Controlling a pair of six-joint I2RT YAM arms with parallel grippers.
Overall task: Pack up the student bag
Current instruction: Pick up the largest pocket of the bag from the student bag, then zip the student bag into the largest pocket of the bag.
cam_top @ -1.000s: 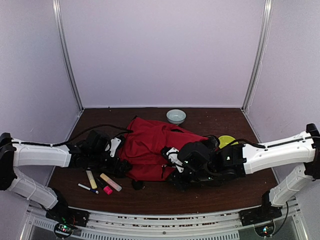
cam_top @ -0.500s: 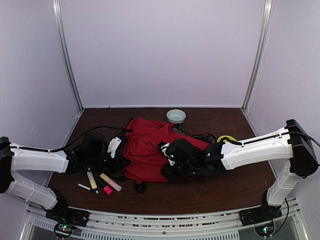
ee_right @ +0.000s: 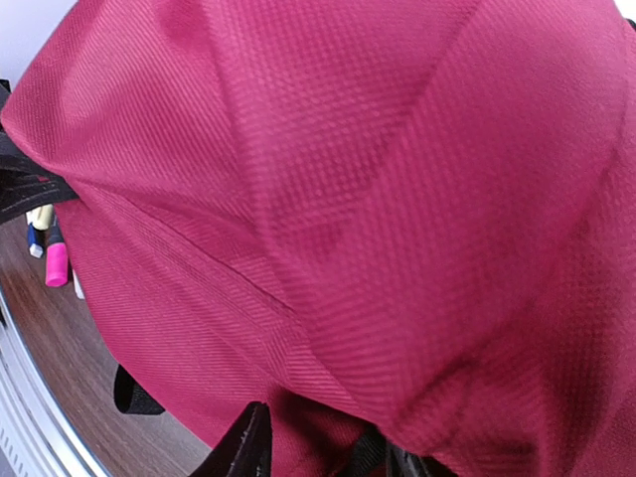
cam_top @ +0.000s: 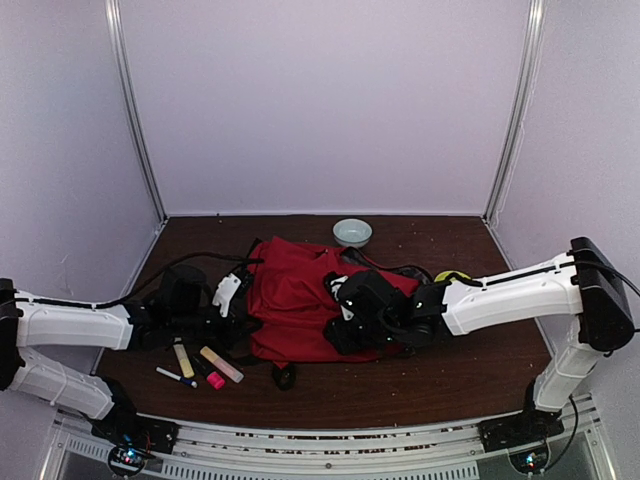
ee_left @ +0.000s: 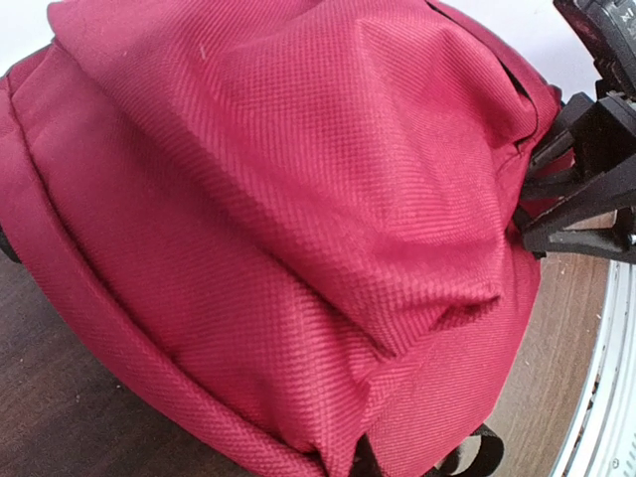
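Note:
The student bag point(cam_top: 295, 300), a red backpack, lies crumpled in the middle of the table. My left gripper point(cam_top: 243, 318) is at its left edge. In the left wrist view red fabric point(ee_left: 278, 229) fills the frame and bunches into a pinched fold at the bottom, which hides my jaws. My right gripper point(cam_top: 338, 335) is at the bag's near right side. In the right wrist view a fold of the bag point(ee_right: 328, 199) sits between its black fingers point(ee_right: 248, 442), which are partly open.
A pale bowl point(cam_top: 352, 232) stands behind the bag and a yellow-green object point(cam_top: 455, 278) lies to its right. Highlighters point(cam_top: 221, 364), a pen point(cam_top: 176, 376) and a pink eraser-like piece point(cam_top: 215, 380) lie front left. A black strap loop point(cam_top: 284, 376) trails in front.
My left gripper has shut on the bag's left edge. My right gripper moved left and away from the near edge with its fold. The bag is more bunched.

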